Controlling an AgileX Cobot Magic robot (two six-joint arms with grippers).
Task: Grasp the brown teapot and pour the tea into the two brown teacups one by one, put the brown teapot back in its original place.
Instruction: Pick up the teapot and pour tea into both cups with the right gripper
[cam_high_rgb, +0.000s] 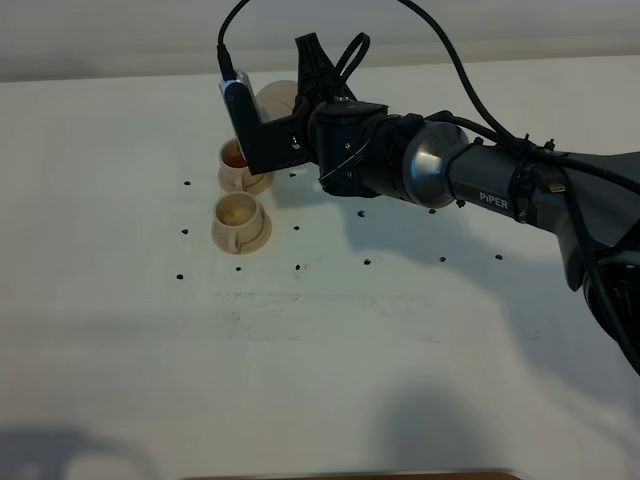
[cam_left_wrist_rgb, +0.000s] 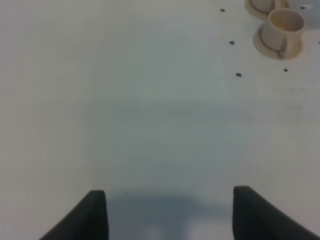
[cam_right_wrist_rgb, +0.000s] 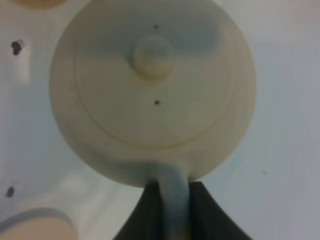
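My right gripper (cam_high_rgb: 297, 118) reaches across to the left and is shut on the loop handle of the brown teapot (cam_high_rgb: 276, 98), holding it by the far teacup. In the right wrist view the teapot (cam_right_wrist_rgb: 152, 90) shows from above with its knobbed lid, and its handle sits between my fingers (cam_right_wrist_rgb: 205, 215). The far teacup (cam_high_rgb: 236, 163) holds brown tea (cam_high_rgb: 234, 156). The near teacup (cam_high_rgb: 239, 221) on its saucer looks pale inside. My left gripper (cam_left_wrist_rgb: 170, 212) is open and empty over bare table, far from the cups (cam_left_wrist_rgb: 284, 27). The teapot's saucer is out of view.
The white table (cam_high_rgb: 330, 330) carries a grid of small dark dots. The right arm (cam_high_rgb: 480, 180) spans the table from the right edge towards the cups. A tan edge shows at the front of the table (cam_high_rgb: 350, 475).
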